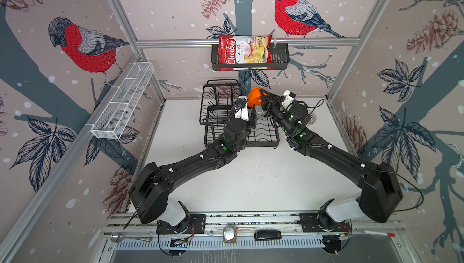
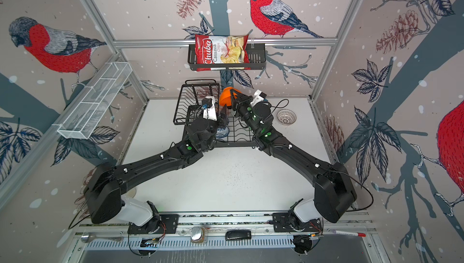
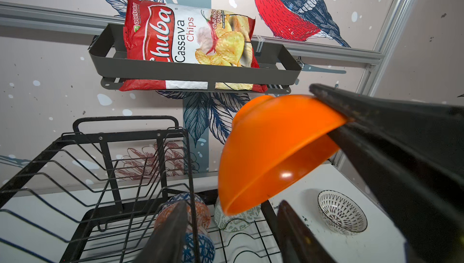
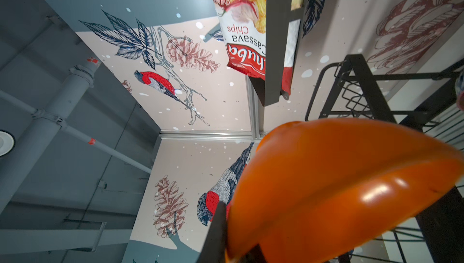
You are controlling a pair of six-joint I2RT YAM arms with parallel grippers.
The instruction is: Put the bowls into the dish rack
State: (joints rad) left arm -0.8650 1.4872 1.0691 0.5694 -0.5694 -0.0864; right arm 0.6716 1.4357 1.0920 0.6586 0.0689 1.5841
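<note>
— Where is the orange bowl (image 3: 271, 148) hanging?
— The right fingers (image 3: 391, 123) are pinching its rim and holding it tilted above the dish rack (image 3: 109, 164). Both wrist views are showing that clamp up close.
— And the left fingers (image 3: 170, 234)?
— They are standing wide apart, gripping nothing. The left wrist view is plainly showing the orange-white bowl (image 3: 185, 214), blue triangle bowl (image 3: 200, 246) and grey-white bowl (image 3: 236, 220) lying in the lower tray.
— The white lattice bowl (image 2: 286, 116)?
— It is sitting on the counter (image 2: 226, 179) beside the rack, showing clear of the right arm (image 2: 296, 153) in a top view.
</note>
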